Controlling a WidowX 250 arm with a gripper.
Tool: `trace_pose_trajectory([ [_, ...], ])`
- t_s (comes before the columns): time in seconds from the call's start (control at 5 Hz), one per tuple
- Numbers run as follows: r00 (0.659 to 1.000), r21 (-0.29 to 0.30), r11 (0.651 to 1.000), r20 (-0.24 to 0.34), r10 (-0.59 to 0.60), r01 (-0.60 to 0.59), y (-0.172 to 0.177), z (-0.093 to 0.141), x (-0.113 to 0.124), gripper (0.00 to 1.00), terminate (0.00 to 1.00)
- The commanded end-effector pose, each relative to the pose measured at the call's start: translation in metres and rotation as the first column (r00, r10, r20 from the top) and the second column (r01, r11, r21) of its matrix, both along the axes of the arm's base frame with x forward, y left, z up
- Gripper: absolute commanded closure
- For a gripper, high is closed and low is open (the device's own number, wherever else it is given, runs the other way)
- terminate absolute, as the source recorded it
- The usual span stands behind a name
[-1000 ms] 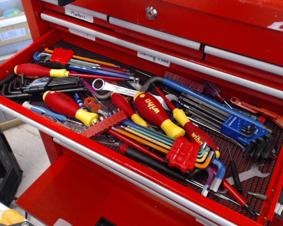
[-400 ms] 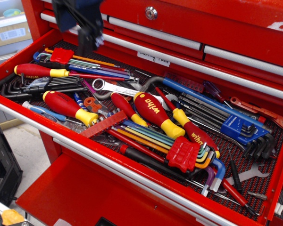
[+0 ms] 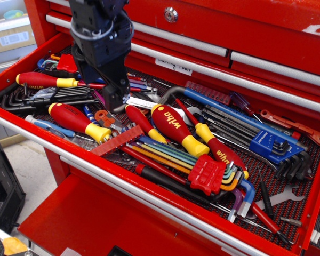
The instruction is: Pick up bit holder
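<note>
The bit holder [image 3: 119, 140] is a flat red strip with a row of small square sockets. It lies slanted near the drawer's front edge, between the yellow end of a red screwdriver [image 3: 77, 120] and a fan of coloured hex keys. My dark gripper [image 3: 114, 102] hangs over the drawer's left middle, above a silver wrench, a short way behind the bit holder and not touching it. Its fingers point down. I cannot tell whether they are open or shut. Nothing shows between them.
The open red drawer [image 3: 149, 194] is crowded with tools. It holds Wiha screwdrivers [image 3: 173, 128], a blocky red clip of hex keys [image 3: 207, 174], a translucent red bit strip [image 3: 208, 93], a blue hex key holder [image 3: 269, 143] and black hex keys [image 3: 53, 96]. Closed drawers stand behind.
The gripper has come in from the top left and moved down and right over the drawer, from above the back rail to just above the wrench. The tools have not moved.
</note>
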State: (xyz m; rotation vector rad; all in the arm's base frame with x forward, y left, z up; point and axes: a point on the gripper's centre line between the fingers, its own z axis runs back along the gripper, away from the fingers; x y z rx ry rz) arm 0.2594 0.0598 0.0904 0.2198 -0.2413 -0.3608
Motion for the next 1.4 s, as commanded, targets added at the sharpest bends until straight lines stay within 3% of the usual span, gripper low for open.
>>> trace_pose_trajectory([
  [0.0,0.996,0.011,0.998,0.052,-0.066,0.065,-0.006,-0.030,-0.001,0.00,0.00],
  [0.4,0.989,-0.102,0.990,0.120,-0.088,0.100,-0.003,-0.070,0.007,0.00,0.00],
  [0.8,0.983,-0.186,0.973,0.146,-0.110,0.137,-0.004,-0.092,0.010,0.00,0.00],
  [1.0,0.978,-0.232,0.966,0.200,-0.066,0.112,-0.009,-0.104,0.009,0.00,0.00],
  [1.2,0.980,-0.223,0.970,0.192,-0.056,0.099,-0.011,-0.103,0.009,1.00,0.00],
])
